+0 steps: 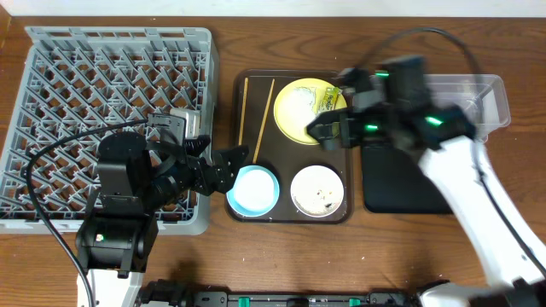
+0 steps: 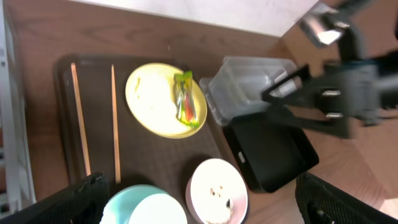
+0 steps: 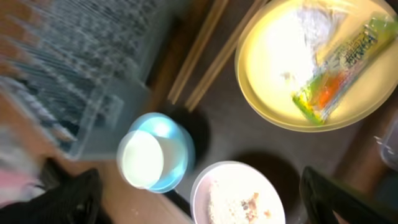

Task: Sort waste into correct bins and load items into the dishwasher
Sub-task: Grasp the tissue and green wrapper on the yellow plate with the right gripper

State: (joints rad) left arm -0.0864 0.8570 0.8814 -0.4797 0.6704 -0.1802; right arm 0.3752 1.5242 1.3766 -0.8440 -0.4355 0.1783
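the right hand [image 1: 322, 130] hovers over the right rim of the yellow plate [image 1: 294, 111], fingers spread wide with nothing between them. the green-and-orange snack wrapper [image 3: 339, 65] lies flat on the right part of that plate, just beyond the hand on its far side. its long axis runs roughly near to far, a little slanted, so a pinch would best go across its narrow width

this hand is clearly the nearer one. the left hand [image 1: 223, 166], also wide open and empty, sits well to the left beside the light blue bowl [image 1: 253, 189], at the near left corner of the brown serving tray [image 1: 286, 162]

the wrapper is thin and rests on smooth plate beside crumpled clear plastic, so i judge the fingertips must come right down to the plate to catch it. the plate's low rim hardly hinders

room is fair: the chopsticks [image 1: 245, 111] lie well left, and the white bowl [image 1: 318, 191] is nearer on the tray. the clear tub [image 1: 478, 94] and black tray [image 1: 392, 183] wait on the wooden surface [image 1: 256, 34] just to the right, a short carry away
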